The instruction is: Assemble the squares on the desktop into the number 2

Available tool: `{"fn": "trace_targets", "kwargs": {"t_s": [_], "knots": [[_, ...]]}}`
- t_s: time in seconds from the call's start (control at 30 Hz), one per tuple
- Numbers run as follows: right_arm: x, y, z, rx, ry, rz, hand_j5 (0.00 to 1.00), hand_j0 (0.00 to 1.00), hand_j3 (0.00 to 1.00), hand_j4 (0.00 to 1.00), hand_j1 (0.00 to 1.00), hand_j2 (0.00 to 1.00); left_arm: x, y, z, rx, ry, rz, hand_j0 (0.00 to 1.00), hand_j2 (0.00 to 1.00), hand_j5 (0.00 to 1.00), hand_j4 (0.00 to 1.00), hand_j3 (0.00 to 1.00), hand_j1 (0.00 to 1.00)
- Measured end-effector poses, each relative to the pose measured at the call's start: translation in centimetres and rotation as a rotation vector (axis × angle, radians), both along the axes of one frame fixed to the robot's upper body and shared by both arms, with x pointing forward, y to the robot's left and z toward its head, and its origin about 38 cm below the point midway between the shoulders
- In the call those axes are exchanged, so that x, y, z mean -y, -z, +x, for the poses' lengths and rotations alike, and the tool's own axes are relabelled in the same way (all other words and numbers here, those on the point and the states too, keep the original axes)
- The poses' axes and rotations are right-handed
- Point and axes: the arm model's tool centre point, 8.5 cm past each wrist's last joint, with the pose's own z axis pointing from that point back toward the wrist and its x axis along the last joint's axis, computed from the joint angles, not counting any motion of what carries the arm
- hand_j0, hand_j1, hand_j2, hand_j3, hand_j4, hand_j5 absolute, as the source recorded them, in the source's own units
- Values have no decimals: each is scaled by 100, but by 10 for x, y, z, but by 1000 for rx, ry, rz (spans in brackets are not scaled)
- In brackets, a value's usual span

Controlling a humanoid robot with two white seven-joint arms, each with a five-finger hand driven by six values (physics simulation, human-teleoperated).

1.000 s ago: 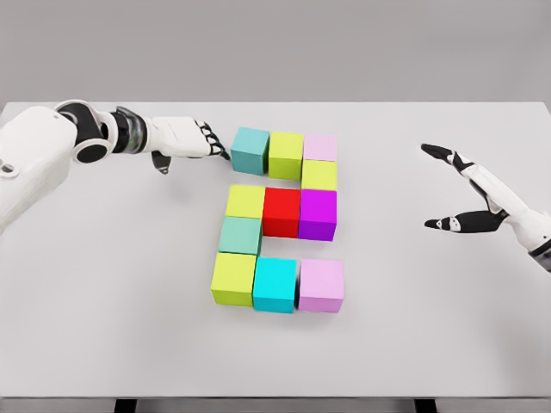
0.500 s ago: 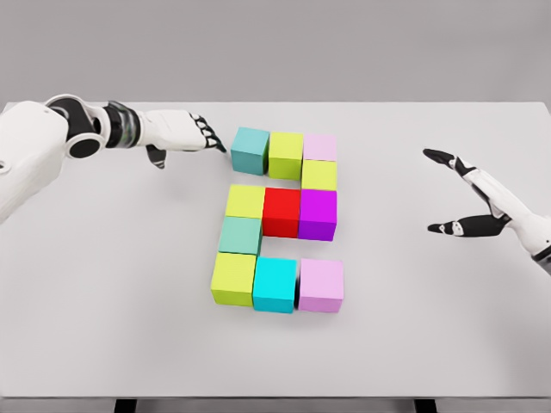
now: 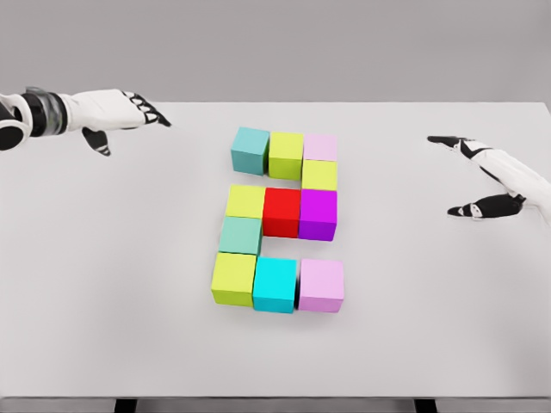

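On the white table the coloured squares sit packed between the 2 hands, nearer the robot than either hand at their lowest row. That nearest row holds 3 cubes side by side — a lime cube, a cyan cube and a light pink cube. Behind the lime one stands a teal cube. The middle row runs yellow-green cube, red cube, purple cube, all touching. A yellow cube sits behind the purple one. The far row — a second teal cube, an olive-green cube, a pale pink cube — tops the figure.

The right hand hovers well to the right of the blocks, fingers spread, holding nothing. The left hand hangs farther back at the left, well apart from the far teal cube, fingers extended and empty.
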Motion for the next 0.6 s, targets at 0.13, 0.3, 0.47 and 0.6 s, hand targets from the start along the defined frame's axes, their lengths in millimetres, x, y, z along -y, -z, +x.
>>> {"fn": "trace_targets", "kwargs": {"t_s": [0.13, 0.3, 0.47, 0.6], "knots": [[-11, -4, 4, 29, -15, -213, 100, 100, 100, 100, 100, 100, -4, 0, 0, 0, -10, -4, 100, 100, 100, 100, 100, 100], [-39, 2, -10, 60, -98, -493, 100, 100, 100, 100, 100, 100, -4, 4, -1, -9, -13, -5, 100, 100, 100, 100, 100, 100], [-57, 5, -41, 79, -223, -672, 100, 100, 100, 100, 100, 100, -7, 5, -2, -10, -20, -7, 100, 100, 100, 100, 100, 100], [-66, 5, -46, 90, -280, -757, 100, 100, 100, 100, 100, 100, -10, 8, -3, -14, -29, -13, 100, 100, 100, 100, 100, 100]]}}
